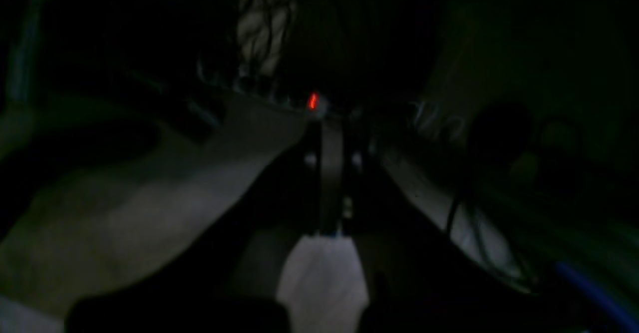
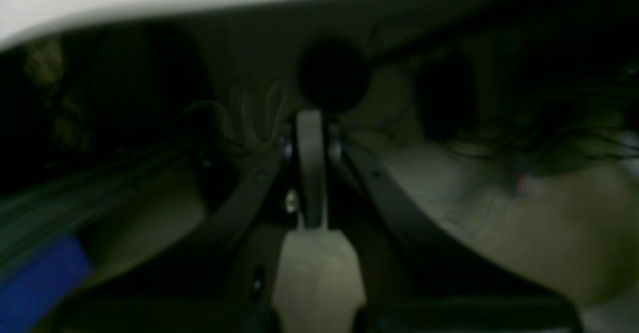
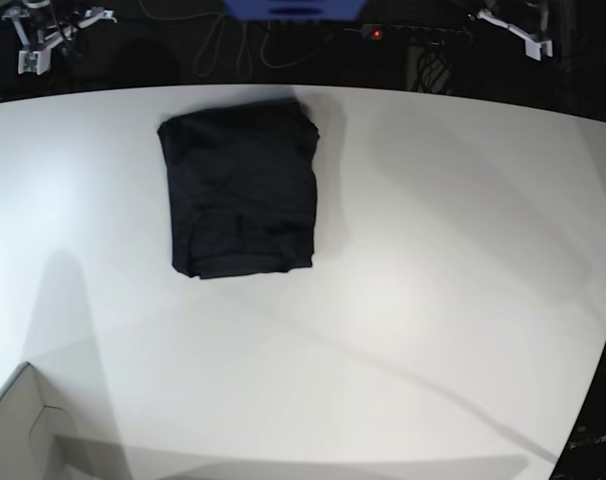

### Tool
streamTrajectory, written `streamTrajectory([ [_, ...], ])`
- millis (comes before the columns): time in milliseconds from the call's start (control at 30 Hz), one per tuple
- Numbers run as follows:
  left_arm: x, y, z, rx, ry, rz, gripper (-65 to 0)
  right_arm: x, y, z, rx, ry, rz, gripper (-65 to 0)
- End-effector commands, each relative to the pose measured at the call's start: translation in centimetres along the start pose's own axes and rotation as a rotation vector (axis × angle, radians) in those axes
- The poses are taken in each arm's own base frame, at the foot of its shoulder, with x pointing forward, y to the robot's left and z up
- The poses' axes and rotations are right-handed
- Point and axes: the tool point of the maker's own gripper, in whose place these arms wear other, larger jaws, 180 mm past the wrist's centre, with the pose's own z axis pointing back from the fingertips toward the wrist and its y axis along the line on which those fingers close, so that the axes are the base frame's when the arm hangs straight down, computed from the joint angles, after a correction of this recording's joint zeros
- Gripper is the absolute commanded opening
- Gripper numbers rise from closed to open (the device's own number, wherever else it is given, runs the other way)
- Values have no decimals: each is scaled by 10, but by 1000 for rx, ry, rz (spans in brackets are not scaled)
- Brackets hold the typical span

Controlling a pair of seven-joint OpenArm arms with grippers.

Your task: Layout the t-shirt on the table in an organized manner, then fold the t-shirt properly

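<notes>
Box corner [image 3: 8, 430] first, down at the bottom left of the base view: white, and nowhere near the work, so I'd ignore it. Up in the top left is the right gripper [image 3: 35, 62], out past the far edge of the table. Its fingers are closed together with nothing between them, and the right wrist view is mostly dark floor and cables, with a blurry strip of white across the top.

Next along is the t-shirt [image 3: 241, 195], lying left of centre on the white table [image 3: 433, 290], nearer the far edge than the near one. It's a compact black bundle, roughly a rectangle, with a curved fold line low down and slightly wonky corners at the top. Neither arm is touching it. Can't really tell from up there how neat the layers underneath are.

Keep going right and it's a wide stretch of bare white tabletop, then the left gripper [image 3: 539, 48] at the top right, also beyond the far edge. Fingers together on that one too, no fabric in them.

So what step is it on? My read is that the folding is done or as good as done, and both arms are still moving, clear of the work. Probably nothing big needed next: leave it alone, or at most a light pat on that top right corner. I wouldn't regrab it, since thin soft fabric like that could drag the layers out of line.
</notes>
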Motion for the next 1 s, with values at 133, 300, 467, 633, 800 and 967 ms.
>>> streamTrajectory([
  [133,-21,-24,-36,-61,11,34,-650,-49,-2,-18,34,119,-84,-650],
  [300,-34,-61,-67,-137,38,43,-650,-81,15,-53,94,219,-165,-650],
  [467,-43,-54,-87,19,52,-6,-650,-115,43,-85,104,257,-283,-650],
  [633,-37,-56,-97,88,50,-58,-650,-160,74,-115,47,237,-456,-650],
  [800,-28,-38,-97,212,43,-131,-650,-213,79,-125,-111,263,-455,-650],
  [967,-13,-44,-104,213,38,-194,-650,-212,68,-119,-220,176,-116,-650],
])
